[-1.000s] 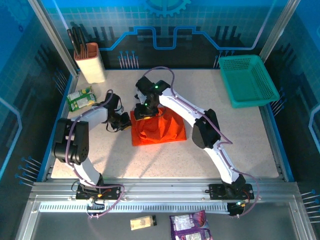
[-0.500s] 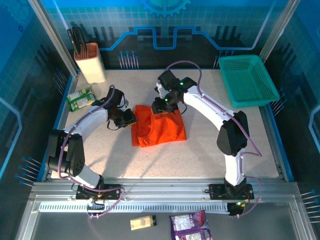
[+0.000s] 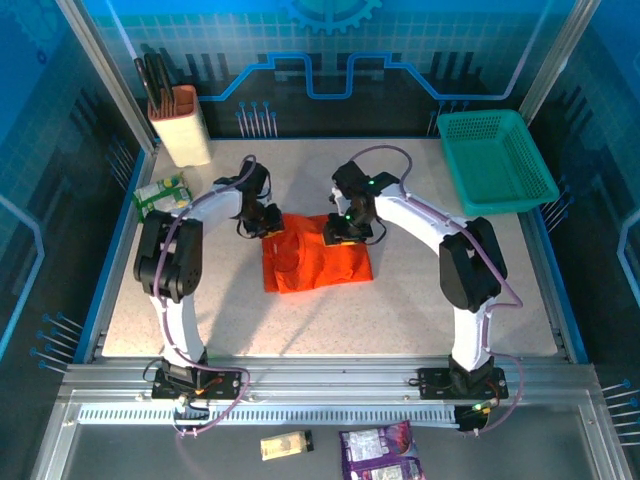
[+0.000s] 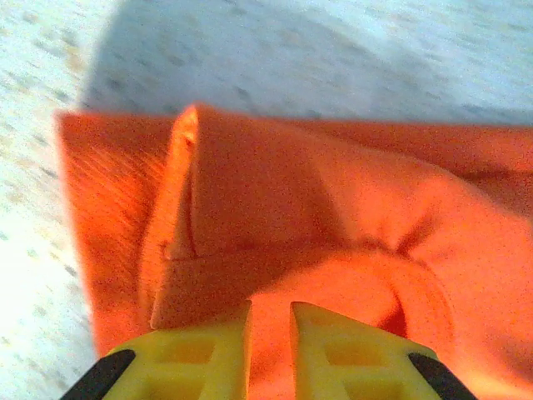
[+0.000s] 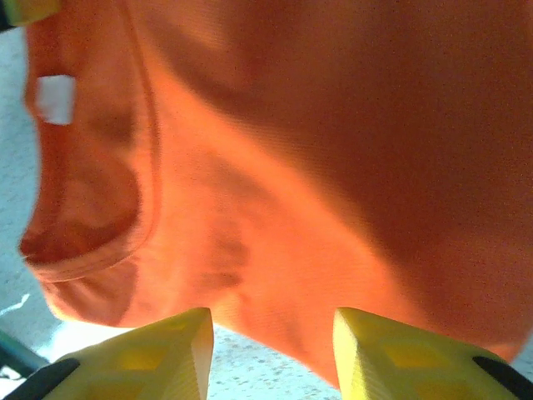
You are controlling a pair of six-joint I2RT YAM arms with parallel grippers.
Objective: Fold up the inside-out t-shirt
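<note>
Shirt: the orange-red t-shirt (image 3: 320,262) lies folded into a rough rectangle in the middle of the table (image 3: 400,320), neckline towards its left side.
Left gripper (image 3: 262,222): at the shirt's far left corner. On the left wrist view its yellow fingers (image 4: 221,350) stand a narrow slit apart over the cloth (image 4: 333,208), with nothing seen caught between them.
Right gripper (image 3: 340,232): at the shirt's far edge. Fingers (image 5: 166,350) partly open above the cloth (image 5: 333,125), gripping nothing.
Tag: a small white tag (image 5: 57,98) shows by the neckline.
Basket: the teal basket (image 3: 495,160) sits at the far right corner, well apart from the shirt.
Holder: a beige holder (image 3: 182,128) stands at the far left corner, with a green packet (image 3: 162,195) near it.
</note>
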